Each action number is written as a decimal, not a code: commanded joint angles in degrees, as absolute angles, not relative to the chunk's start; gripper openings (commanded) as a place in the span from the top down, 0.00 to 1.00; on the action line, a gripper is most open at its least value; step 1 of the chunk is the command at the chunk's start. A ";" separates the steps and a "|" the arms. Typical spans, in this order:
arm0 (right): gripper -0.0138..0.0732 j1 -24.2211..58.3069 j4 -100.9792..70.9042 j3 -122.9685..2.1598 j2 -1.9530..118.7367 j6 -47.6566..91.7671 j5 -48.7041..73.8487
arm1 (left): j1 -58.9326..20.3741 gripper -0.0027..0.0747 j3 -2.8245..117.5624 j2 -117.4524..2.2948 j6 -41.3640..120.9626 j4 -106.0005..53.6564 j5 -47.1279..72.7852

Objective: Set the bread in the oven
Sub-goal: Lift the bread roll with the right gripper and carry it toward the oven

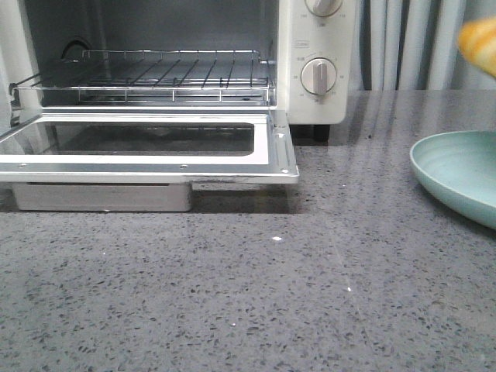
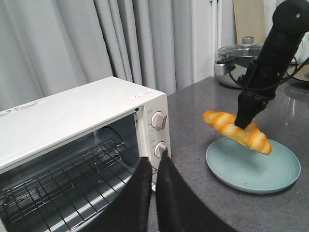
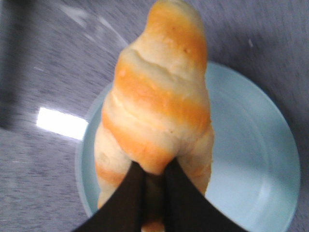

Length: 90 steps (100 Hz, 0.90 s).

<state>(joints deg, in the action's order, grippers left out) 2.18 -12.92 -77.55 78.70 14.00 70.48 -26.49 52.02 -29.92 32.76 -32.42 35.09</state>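
Observation:
The bread (image 3: 159,101), a glossy orange croissant with cream stripes, hangs above the plate, pinched at its middle by my right gripper (image 3: 153,175), which is shut on it. From the left wrist view the same bread (image 2: 231,129) floats over the plate under the black right arm (image 2: 268,63). Only a tip of the bread (image 1: 480,43) shows at the front view's right edge. The white oven (image 1: 318,54) stands at the left with its door (image 1: 155,151) folded down and its wire rack (image 1: 155,74) bare. My left gripper (image 2: 155,162) is shut and empty, hovering by the oven's knobs (image 2: 158,121).
A pale green plate (image 1: 461,174) lies on the grey stone counter to the right of the oven, with nothing on it. A steel pot with a lid (image 2: 236,55) stands farther back by the curtain. The lowered door juts out over the counter.

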 commanded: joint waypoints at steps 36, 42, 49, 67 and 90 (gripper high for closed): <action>0.92 20.59 -15.82 -89.46 76.29 14.76 74.55 | -26.43 0.99 53.78 -30.70 32.46 -33.79 32.28; 0.92 22.51 -15.82 -90.48 76.73 14.76 74.55 | -26.43 0.99 53.78 -30.70 32.46 -33.79 32.55; 0.92 24.67 -15.82 -91.75 77.39 14.76 74.55 | -26.43 0.99 53.78 -30.70 32.46 -33.79 32.75; 0.92 28.88 -15.82 -94.51 80.05 14.76 74.55 | -26.43 0.99 53.78 -30.70 32.46 -35.22 33.00; 0.92 30.04 -15.82 -97.21 84.14 14.76 74.55 | -26.43 0.99 53.78 -30.70 32.46 -35.74 33.00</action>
